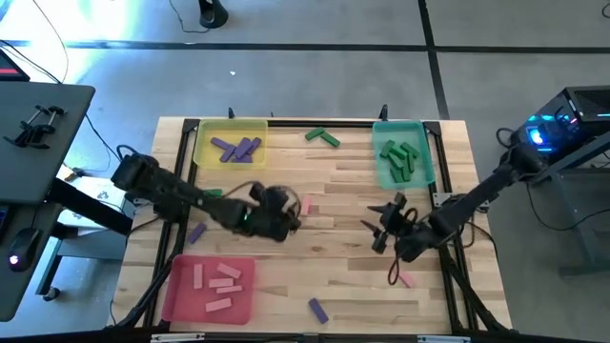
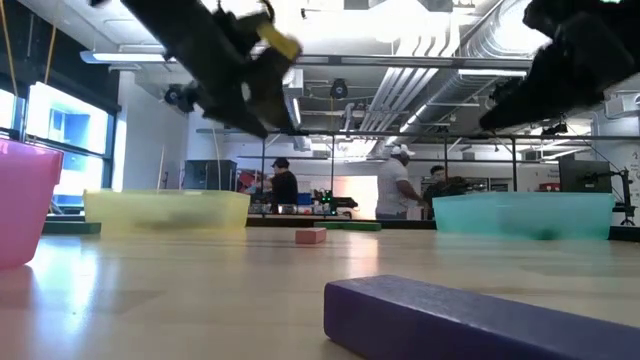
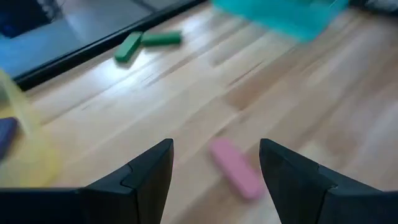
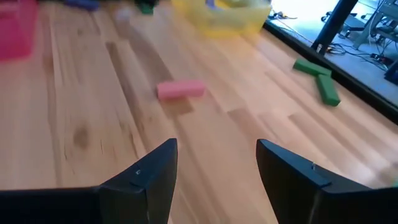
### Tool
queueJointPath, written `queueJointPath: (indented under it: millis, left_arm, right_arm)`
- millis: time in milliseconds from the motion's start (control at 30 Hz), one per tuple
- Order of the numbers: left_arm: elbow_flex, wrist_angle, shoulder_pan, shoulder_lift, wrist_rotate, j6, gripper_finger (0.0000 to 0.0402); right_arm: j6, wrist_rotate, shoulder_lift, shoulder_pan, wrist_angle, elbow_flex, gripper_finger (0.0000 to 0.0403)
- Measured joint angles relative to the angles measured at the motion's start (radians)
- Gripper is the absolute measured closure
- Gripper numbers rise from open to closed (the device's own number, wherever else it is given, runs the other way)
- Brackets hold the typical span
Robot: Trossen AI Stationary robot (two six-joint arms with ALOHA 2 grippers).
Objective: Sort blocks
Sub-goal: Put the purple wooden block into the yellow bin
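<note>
Wooden table [image 1: 334,181] with three trays and scattered blocks, both arms over its middle

The left tool [image 3: 214,177] hangs with fingers apart above a pink block [image 3: 235,168] near the table's centre; the right tool [image 4: 217,174] is also spread, empty, toward the right side. Purple blocks [image 1: 235,149] lie in the yellow tray [image 1: 205,133] at the far left corner, green ones [image 1: 400,158] in the teal tray [image 1: 381,176] at the far right, pink ones [image 1: 217,281] in the red tray [image 1: 176,295] at the near left. Two green blocks [image 1: 322,137] rest by the far edge, a purple block [image 1: 317,310] by the near edge
</note>
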Motion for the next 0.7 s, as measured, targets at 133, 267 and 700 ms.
queueJointPath:
  millis: [133,267,700]
  left_arm:
    - [0.0,-0.054,0.108,0.0,0.148,0.138,0.0174]
    - [0.0,-0.101,0.196,0.0,0.388,0.232,0.0174]
    - [0.145,-1.122,0.135,0.0,0.794,-0.347,0.0174]
  right_arm:
    - [0.0,-0.004,0.117,0.009,0.067,0.0,0.0199]
    - [-0.001,-0.024,0.206,0.01,0.103,0.0,0.0199]
    - [-0.134,0.001,0.276,-0.012,0.11,0.0,0.0199]
